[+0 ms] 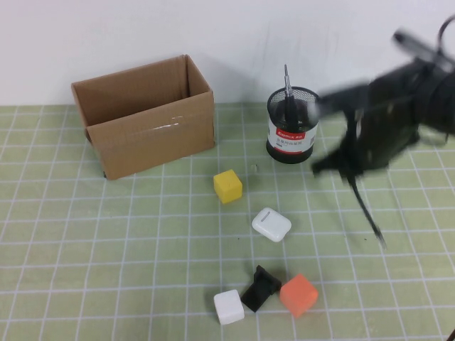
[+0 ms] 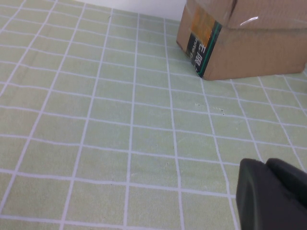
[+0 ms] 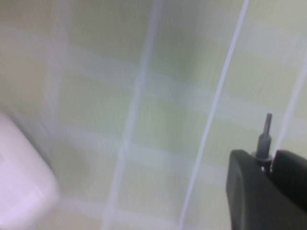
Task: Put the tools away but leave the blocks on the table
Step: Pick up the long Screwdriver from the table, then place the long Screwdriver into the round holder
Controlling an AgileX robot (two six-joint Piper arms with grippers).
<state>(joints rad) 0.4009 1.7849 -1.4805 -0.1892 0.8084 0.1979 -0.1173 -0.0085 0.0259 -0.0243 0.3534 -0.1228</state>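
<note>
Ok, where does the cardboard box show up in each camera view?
High view: cardboard box back left on the table; right gripper at the right, holding the thin dark tool.
Left wrist view: its corner, beyond the left gripper above the table.
Right wrist view: not in it.
Shared landmark: the table's white grid.

The left half of the table (image 1: 85, 241) is bare grid, open to a gripper from the near edge up to the cardboard box (image 1: 142, 124) at upper left. At upper center the mesh pen holder (image 1: 291, 124) stands with 1 tool handle (image 1: 287, 84) poking above its rim. A wide lane separates box and holder. Mid-frame, the yellow block (image 1: 227, 186) and white case (image 1: 271, 224) sit apart. Lower center is crowded: white block (image 1: 229, 307), black angular object (image 1: 260, 288) and orange block (image 1: 298, 294) nearly touch. The right gripper (image 1: 348, 167), gripping a thin dark tool (image 3: 265, 139), occupies the upper right. The left gripper (image 2: 271, 191) hovers over bare grid out of the high view.
</note>
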